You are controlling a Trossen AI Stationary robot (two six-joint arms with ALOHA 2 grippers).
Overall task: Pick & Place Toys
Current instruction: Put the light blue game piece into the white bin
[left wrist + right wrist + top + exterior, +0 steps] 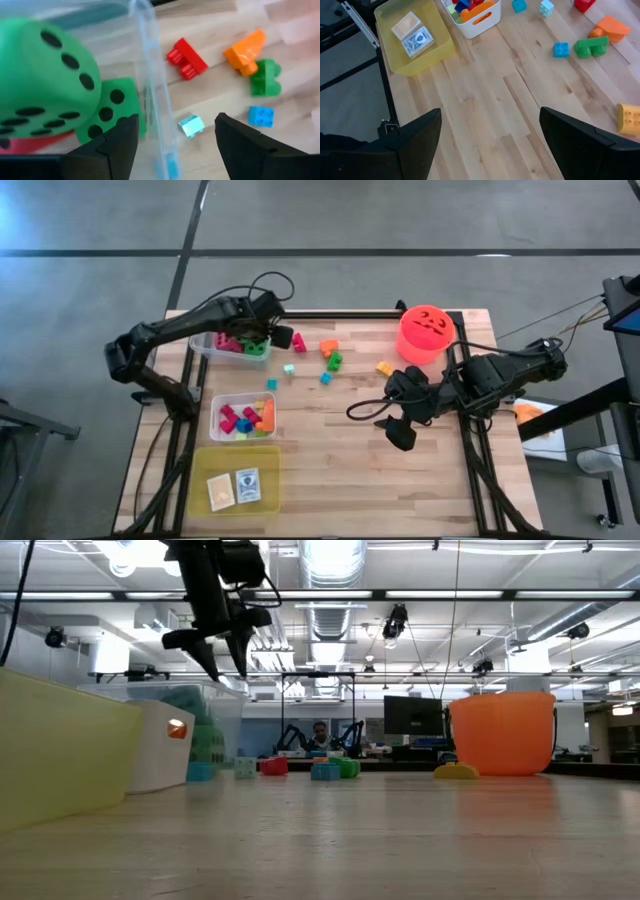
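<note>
Left tool (270, 330) hangs open over tub (205, 346) w/ green dice (40, 80). Right tool (490, 145) open, high above table (340, 450). Red block (186, 58) lies diagonal.

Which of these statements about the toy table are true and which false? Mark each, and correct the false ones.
1. The left gripper is open above the clear tub holding dice. True.
2. The orange bucket lies tipped over. False: it stands upright.
3. The yellow tray holds two cards. True.
4. The right gripper grips a yellow block. False: it is open and empty; the block lies on the table.
</note>
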